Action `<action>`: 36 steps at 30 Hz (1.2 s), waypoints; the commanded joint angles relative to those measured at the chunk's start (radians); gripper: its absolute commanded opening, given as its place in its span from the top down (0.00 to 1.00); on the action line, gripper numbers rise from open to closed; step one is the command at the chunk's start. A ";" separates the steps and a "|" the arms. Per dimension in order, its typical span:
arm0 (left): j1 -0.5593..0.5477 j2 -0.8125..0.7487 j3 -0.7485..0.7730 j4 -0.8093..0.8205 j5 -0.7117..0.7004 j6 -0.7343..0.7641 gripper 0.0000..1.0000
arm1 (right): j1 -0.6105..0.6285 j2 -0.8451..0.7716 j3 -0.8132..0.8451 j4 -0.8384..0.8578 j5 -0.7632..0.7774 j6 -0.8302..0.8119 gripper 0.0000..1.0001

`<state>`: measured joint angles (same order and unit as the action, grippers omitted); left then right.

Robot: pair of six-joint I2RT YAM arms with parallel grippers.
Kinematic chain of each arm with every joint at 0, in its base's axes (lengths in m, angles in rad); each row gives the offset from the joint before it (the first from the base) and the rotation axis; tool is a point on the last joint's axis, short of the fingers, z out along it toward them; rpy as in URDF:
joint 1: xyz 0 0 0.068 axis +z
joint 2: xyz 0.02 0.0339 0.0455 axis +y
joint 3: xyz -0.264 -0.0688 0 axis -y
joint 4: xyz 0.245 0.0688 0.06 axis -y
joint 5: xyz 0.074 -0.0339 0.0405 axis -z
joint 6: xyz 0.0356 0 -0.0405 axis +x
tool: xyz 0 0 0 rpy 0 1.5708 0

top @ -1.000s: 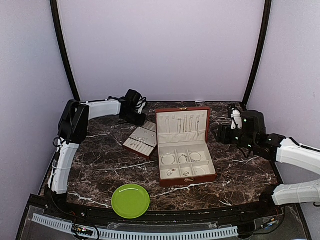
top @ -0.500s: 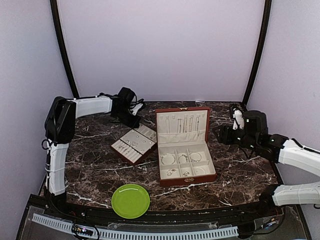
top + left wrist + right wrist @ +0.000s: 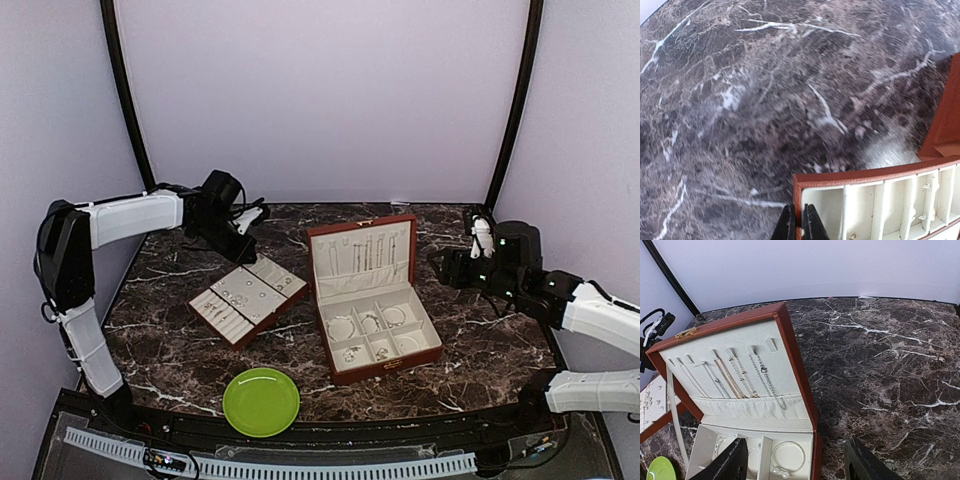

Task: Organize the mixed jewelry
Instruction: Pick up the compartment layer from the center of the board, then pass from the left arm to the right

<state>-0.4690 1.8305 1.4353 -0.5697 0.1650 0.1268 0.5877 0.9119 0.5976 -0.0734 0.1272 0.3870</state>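
Observation:
The mixed jewelry lies in two places. Small silvery studs and rings sit in the cream-lined flat tray. Chains hang in the lid of the open reddish-brown box, with bracelets in its compartments. My left gripper is shut on the tray's reddish-brown rim near a corner, and its fingertips pinch the edge. My right gripper is open and empty, just right of the box; in the top view it hovers beside the lid.
A green plate lies empty at the front of the dark marble table. The box stands in the middle and the tray to its left. Purple walls and black posts close in the back and sides.
My left arm has swung left and dragged the tray left and forward, away from the box. The box has turned slightly. My right gripper has hardly moved.

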 commanded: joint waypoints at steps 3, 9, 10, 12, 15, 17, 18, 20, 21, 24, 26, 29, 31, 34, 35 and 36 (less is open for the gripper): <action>-0.023 -0.167 -0.063 -0.074 0.015 0.016 1.00 | -0.006 -0.010 -0.010 0.013 -0.029 0.012 0.34; -0.113 -0.241 -0.107 -0.086 0.016 0.048 1.00 | -0.008 -0.025 -0.002 -0.006 -0.080 0.021 0.34; -0.128 -0.252 -0.113 -0.085 0.017 0.045 1.00 | -0.006 -0.028 0.002 -0.014 -0.096 0.024 0.34; -0.163 -0.275 -0.125 -0.082 0.020 0.037 1.00 | -0.007 -0.031 0.013 -0.037 -0.138 0.033 0.34; -0.214 -0.305 -0.146 -0.060 0.027 0.024 1.00 | -0.006 -0.033 0.039 -0.084 -0.228 0.040 0.34; -0.249 -0.315 -0.149 -0.050 0.033 0.005 1.00 | -0.005 -0.031 0.059 -0.123 -0.297 0.038 0.36; -0.268 -0.314 -0.144 -0.049 0.032 -0.009 1.00 | -0.003 -0.028 0.069 -0.143 -0.321 0.037 0.38; -0.305 -0.304 -0.126 -0.056 0.023 -0.028 1.00 | 0.002 -0.019 0.093 -0.185 -0.358 0.036 0.40; -0.328 -0.295 -0.113 -0.060 0.015 -0.037 1.00 | 0.009 -0.013 0.105 -0.206 -0.373 0.039 0.41; -0.393 -0.250 -0.072 -0.070 -0.020 -0.063 1.00 | 0.045 0.007 0.137 -0.250 -0.392 0.056 0.44; -0.435 -0.216 -0.040 -0.069 -0.040 -0.085 1.00 | 0.079 0.020 0.156 -0.269 -0.381 0.077 0.44; -0.485 -0.166 0.009 -0.058 -0.056 -0.119 1.00 | 0.139 0.048 0.178 -0.282 -0.367 0.114 0.46; -0.520 -0.134 0.038 -0.047 -0.073 -0.122 1.00 | 0.175 0.069 0.184 -0.275 -0.362 0.145 0.49; -0.559 -0.087 0.068 -0.028 -0.093 -0.171 1.00 | 0.229 0.102 0.183 -0.256 -0.347 0.183 0.52; -0.570 -0.071 0.075 -0.023 -0.095 -0.178 1.00 | 0.245 0.114 0.181 -0.248 -0.342 0.192 0.53; -0.581 -0.054 0.085 -0.020 -0.098 -0.181 1.00 | 0.261 0.125 0.179 -0.244 -0.332 0.199 0.54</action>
<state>-1.0142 1.7428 1.4689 -0.6144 0.0872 0.0074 0.7940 1.0039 0.7570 -0.3408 -0.2260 0.5228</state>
